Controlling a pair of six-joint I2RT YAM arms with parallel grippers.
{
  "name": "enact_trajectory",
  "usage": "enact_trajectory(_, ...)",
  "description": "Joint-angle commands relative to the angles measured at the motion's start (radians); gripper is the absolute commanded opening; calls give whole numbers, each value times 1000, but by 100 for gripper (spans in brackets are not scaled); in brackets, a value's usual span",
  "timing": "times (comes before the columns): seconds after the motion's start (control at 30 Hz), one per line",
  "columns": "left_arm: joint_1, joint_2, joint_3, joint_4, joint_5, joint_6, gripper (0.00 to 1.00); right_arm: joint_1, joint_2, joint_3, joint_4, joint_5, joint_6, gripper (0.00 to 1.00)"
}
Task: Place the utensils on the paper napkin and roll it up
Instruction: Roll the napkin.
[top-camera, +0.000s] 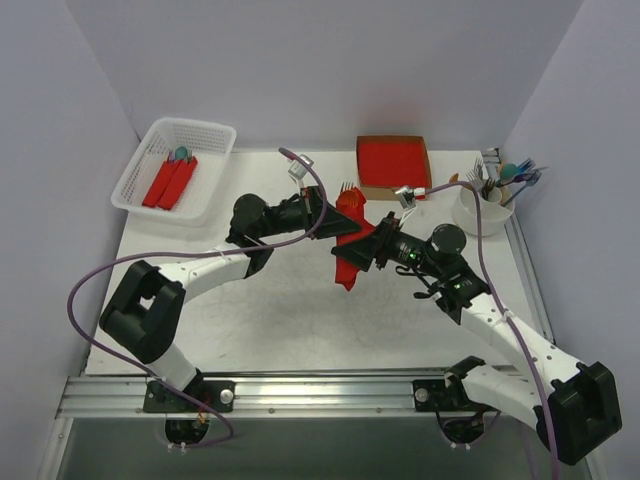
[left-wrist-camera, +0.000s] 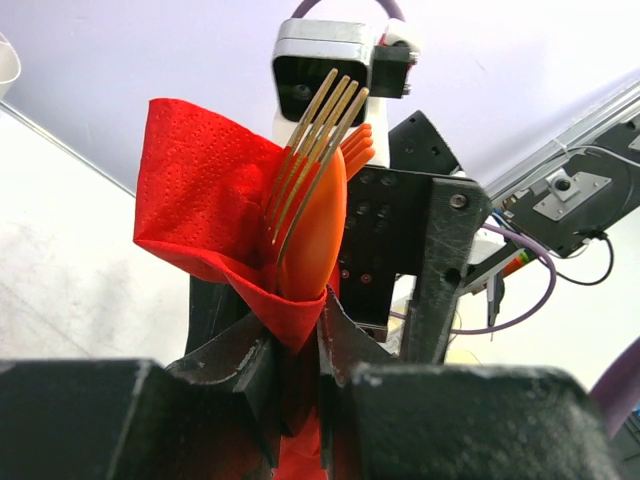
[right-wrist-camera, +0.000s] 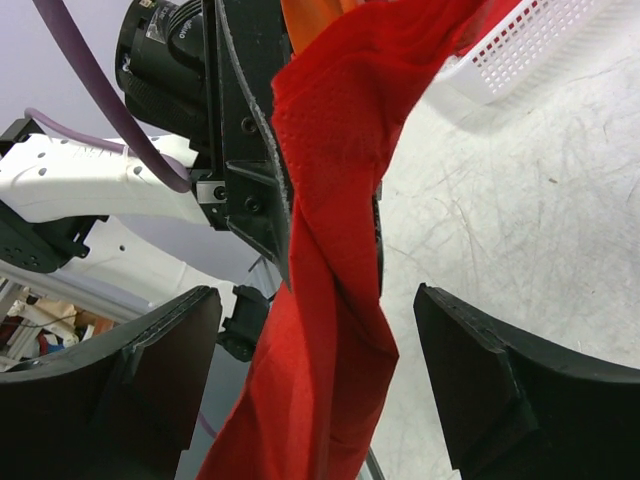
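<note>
White basket (top-camera: 128, 180) holding two red rolls (top-camera: 170, 183), cup (top-camera: 480, 220) holding loose utensils (top-camera: 505, 175)

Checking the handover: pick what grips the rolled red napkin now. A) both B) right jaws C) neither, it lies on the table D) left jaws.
D: the left jaws pinch the napkin around the fork; the right jaws stand wide open either side.

Pale lavender walls (top-camera: 320, 60) enclose a scuffed white table (top-camera: 300, 320) on three sides.
</note>
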Motion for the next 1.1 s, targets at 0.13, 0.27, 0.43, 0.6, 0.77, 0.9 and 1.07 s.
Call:
enact_trajectory(0.13, -2, 6, 53, 141, -18, -66, 2, 6, -2, -6, 112, -5, 19, 55)
enact_trajectory(0.27, -2, 13, 56, 158, -20, -81, 2, 6, 0, -7, 112, -5, 20, 40)
enact_trajectory(0.43, -2, 21, 59, 160, -18, -83, 3, 7, -3, -9, 102, -5, 19, 17)
enact_trajectory(0.6, -1, 32, 62, 161, -14, -81, 2, 10, -3, -4, 66, -1, 8, 0)
enact_trajectory(0.77, -1, 43, 69, 164, -15, -83, 3, 22, -19, -32, 117, -5, 31, 64)
enact_trajectory(0.9, -1, 50, 85, 161, -14, -84, 3, 48, -19, -33, 105, 1, 27, 68)
enact_trajectory(1.07, 1, 53, 89, 163, -12, -87, 2, 59, -28, -49, 88, 16, 19, 49)
